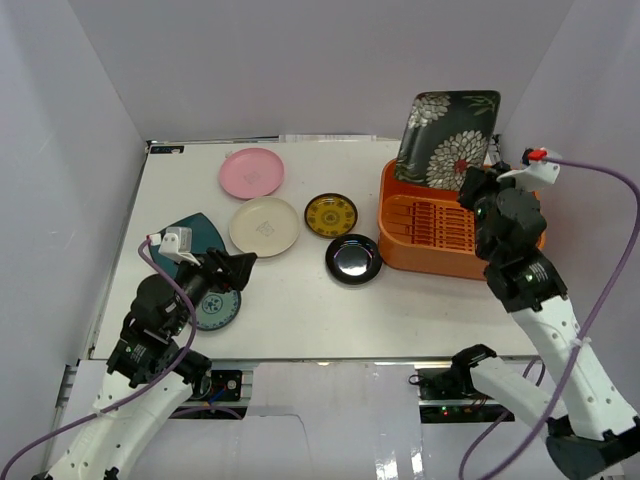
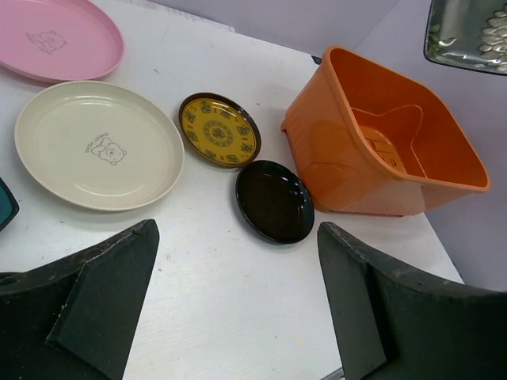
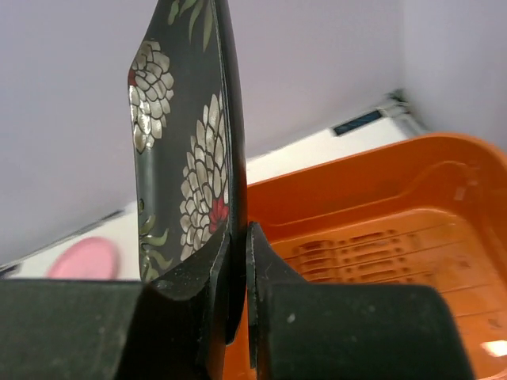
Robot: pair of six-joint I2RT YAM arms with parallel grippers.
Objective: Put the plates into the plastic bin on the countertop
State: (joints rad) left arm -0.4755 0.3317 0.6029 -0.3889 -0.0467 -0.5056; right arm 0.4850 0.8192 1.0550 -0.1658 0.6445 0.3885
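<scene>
Right gripper (image 3: 239, 233): clenched on the lower edge of the black floral plate (image 1: 447, 135), near the far right corner.
Black floral plate: stood nearly upright, over the far side of the plastic bin (image 1: 430, 255); whether it touched the rim could not be told.
Plastic bin: sat by the right edge of the countertop (image 1: 300, 310), no plate lying in it.
Left gripper (image 2: 235, 237): released, jaws wide, above the teal-patterned plate (image 1: 222, 308) near the near left corner.
Dark teal square plate (image 1: 195, 235): by the left edge, partly hidden by the left arm.
Pink plate (image 1: 252, 172): at the far edge, left of middle.
Cream plate (image 1: 265, 226): just nearward of the pink one.
Yellow-patterned plate (image 1: 331, 215): mid-table, beside the cream plate.
Glossy black plate (image 1: 354, 259): just beside the bin's left wall.
</scene>
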